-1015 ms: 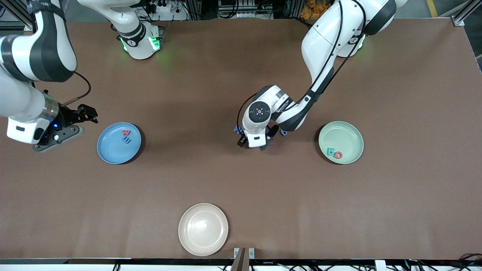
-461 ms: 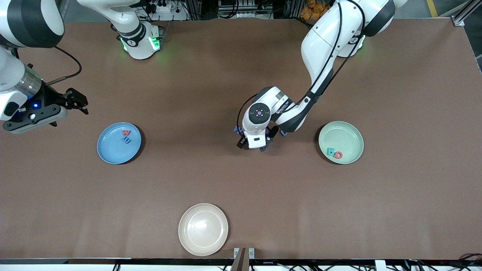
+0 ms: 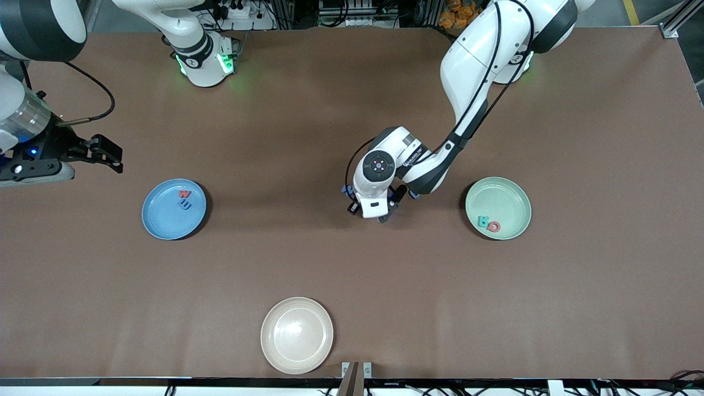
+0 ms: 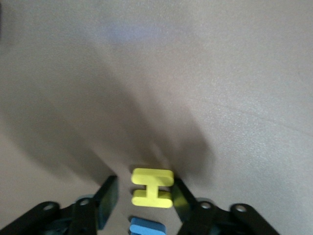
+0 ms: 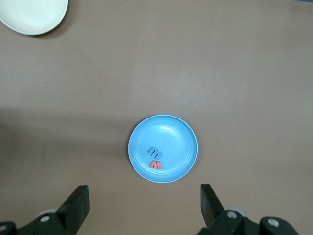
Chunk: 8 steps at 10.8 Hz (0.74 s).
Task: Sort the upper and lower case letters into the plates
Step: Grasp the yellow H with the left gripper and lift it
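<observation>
Front view: at mid-frame the left gripper [image 3: 369, 212] is seen lowered to the brown tabletop [image 3: 352, 275], its wrist hiding whatever lies between the fingers. Toward the left of the frame, a red letter w [image 3: 185, 194] and a blue letter m [image 3: 186, 205] are found in the sky-blue plate [image 3: 159, 220]; toward the right, a teal letter R [image 3: 483, 221] and a red letter Q [image 3: 494, 226] are found in the mint-green plate [image 3: 509, 198]. A cream plate [image 3: 297, 335] is left bare at the bottom centre. The right gripper [image 3: 113, 155] is held in the air at the left edge, above the blue plate in the frame, with the fingers spread and nothing carried; that arm is judged to be waiting.

Left wrist view: a yellow letter H [image 4: 152, 187] is shown flat on the tabletop at lower centre, bracketed by the two fingers [image 4: 106, 200], which are partly drawn in around it; whether it is yet gripped cannot be told. Part of a blue letter [image 4: 147, 227] is seen at the bottom edge.

Right wrist view: the blue plate with its two letters is framed at centre, between widely parted fingers at the bottom corners.

Four letters are judged sorted, the H is in hand, and others remain.
</observation>
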Motion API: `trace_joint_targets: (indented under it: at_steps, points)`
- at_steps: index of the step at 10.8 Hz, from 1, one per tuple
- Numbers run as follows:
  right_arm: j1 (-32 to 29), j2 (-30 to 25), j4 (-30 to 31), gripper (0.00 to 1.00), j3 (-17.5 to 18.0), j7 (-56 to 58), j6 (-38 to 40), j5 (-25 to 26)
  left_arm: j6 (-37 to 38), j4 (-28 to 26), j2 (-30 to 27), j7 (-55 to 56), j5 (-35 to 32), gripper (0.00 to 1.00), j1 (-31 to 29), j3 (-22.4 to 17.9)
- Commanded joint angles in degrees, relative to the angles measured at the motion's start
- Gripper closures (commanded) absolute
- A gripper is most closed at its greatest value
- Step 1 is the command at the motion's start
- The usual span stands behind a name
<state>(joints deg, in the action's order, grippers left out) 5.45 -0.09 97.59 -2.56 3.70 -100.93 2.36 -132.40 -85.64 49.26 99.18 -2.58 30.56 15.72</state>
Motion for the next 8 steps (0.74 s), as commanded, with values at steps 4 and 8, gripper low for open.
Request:
trace_joint_targets:
  at_steps: [4,8]
  points:
    - [-0.8,-0.8,-0.3,0.00,0.4,-1.2,0.7,-1.1,3.9,2.3,0.4,-1.3,0.6,0.83,-0.6,-0.9]
    - [-1.0,-0.7,-0.3,0.00,0.4,-0.6,1.7,-1.1,6.8,3.2,-0.6,-4.2,0.7,0.83,-1.8,-0.8]
